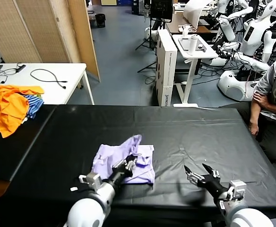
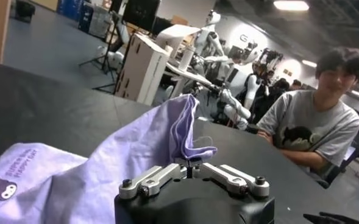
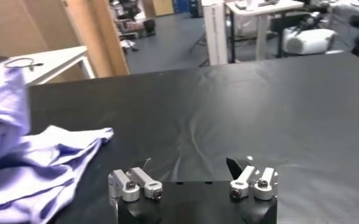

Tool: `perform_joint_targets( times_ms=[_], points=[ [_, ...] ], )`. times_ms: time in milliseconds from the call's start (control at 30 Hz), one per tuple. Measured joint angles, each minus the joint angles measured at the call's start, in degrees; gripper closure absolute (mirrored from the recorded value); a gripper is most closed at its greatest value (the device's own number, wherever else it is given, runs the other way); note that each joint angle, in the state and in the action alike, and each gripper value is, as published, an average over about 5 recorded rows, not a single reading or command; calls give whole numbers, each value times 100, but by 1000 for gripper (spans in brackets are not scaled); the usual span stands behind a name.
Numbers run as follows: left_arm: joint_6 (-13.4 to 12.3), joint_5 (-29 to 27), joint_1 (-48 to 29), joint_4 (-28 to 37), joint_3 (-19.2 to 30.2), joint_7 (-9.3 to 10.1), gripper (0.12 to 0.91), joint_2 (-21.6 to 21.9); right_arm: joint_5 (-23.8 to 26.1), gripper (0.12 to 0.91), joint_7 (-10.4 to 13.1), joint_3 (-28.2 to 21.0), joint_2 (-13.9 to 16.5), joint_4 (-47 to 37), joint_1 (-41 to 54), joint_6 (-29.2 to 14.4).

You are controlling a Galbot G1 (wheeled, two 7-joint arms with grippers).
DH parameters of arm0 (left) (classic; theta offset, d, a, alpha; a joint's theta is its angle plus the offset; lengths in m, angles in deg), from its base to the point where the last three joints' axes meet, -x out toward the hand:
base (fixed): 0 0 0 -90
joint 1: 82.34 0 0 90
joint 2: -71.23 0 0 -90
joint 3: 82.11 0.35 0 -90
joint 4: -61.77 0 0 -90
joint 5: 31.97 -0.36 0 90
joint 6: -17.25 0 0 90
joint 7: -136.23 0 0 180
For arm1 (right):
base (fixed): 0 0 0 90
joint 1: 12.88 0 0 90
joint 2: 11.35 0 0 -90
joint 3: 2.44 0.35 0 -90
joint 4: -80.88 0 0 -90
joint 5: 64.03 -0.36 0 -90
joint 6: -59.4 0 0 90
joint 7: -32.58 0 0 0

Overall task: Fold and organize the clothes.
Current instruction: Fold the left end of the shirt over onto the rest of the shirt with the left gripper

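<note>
The pale lavender T-shirt (image 1: 124, 161) lies partly folded on the black table (image 1: 176, 127), front centre-left. My left gripper (image 1: 130, 163) is shut on a fold of the shirt and lifts it into a peak (image 1: 134, 140). In the left wrist view the lavender cloth (image 2: 167, 137) rises from the closed jaws (image 2: 189, 165), and a small dark purple print (image 2: 2, 187) shows on the flat part. My right gripper (image 1: 197, 172) is open and empty above the table, to the right of the shirt. The right wrist view shows the shirt (image 3: 33, 164) off to one side.
A bright orange and blue-striped heap of garments (image 1: 12, 106) lies at the table's far left. A white table with cables (image 1: 43, 78) stands behind it. A seated person (image 1: 270, 94) is at the table's right end. Other robots and a white stand (image 1: 190, 52) are in the background.
</note>
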State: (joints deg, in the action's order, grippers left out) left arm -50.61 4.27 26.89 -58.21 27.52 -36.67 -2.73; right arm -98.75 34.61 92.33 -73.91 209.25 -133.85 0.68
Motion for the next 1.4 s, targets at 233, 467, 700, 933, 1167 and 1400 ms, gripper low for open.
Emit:
perform_joint_targets(
  times_ms=[233, 467, 700, 933, 1167, 1400],
  points=[
    [51, 527, 176, -275, -44, 117, 139, -362, 10, 118, -106, -387, 144, -54, 295, -7],
    [-180, -18, 350, -675, -553, -44, 123, -262, -12, 118, -176, -1130, 380, 65, 728, -1],
    [-343, -571, 554, -691, -1009, -39, 123, -113, 190, 118, 25, -2050, 374, -53, 1234, -10],
    [-405, -859, 719, -672, -1098, -49, 123, -132, 962, 118, -296, -2781, 373, -312, 1657, -248],
    [-412, -935, 730, -633, -1085, -55, 123, -160, 2129, 118, -683, -3296, 630, -399, 1894, -738],
    [-424, -972, 777, -627, -1098, -58, 123, -163, 2595, 134, -623, -3655, 715, -637, 2066, -887]
  ],
)
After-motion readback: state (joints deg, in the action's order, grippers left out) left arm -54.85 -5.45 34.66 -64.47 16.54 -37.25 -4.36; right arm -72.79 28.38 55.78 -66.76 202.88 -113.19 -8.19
